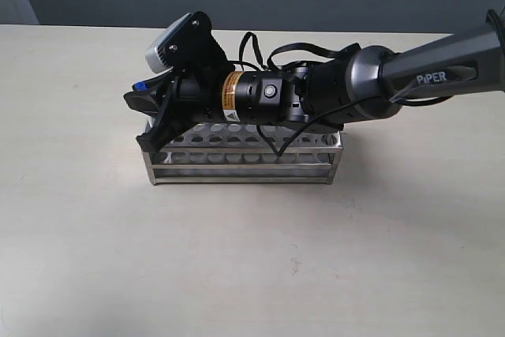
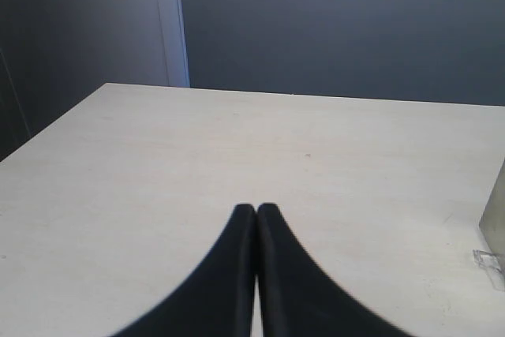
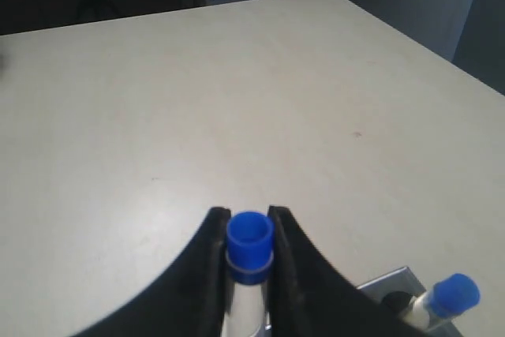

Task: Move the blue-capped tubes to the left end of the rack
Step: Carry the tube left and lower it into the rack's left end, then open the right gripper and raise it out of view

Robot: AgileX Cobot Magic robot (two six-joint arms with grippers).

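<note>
The shiny metal rack (image 1: 237, 159) stands mid-table, and my right arm reaches across it to its left end. My right gripper (image 3: 249, 222) is shut on a blue-capped tube (image 3: 250, 246), the black fingers (image 3: 215, 230) pressing the cap from both sides. In the exterior view that gripper (image 1: 142, 116) hangs over the rack's left end, and a bit of blue cap (image 1: 140, 84) shows behind it. A second blue-capped tube (image 3: 448, 296) stands in the rack corner (image 3: 394, 283). My left gripper (image 2: 256, 209) is shut on nothing, above bare table, away from the rack.
The pale table top (image 1: 252, 258) spreads around the rack on all sides. In the left wrist view a grey object (image 2: 495, 222) with a clear tab sits at the frame's edge. Dark walls stand beyond the table's far edges.
</note>
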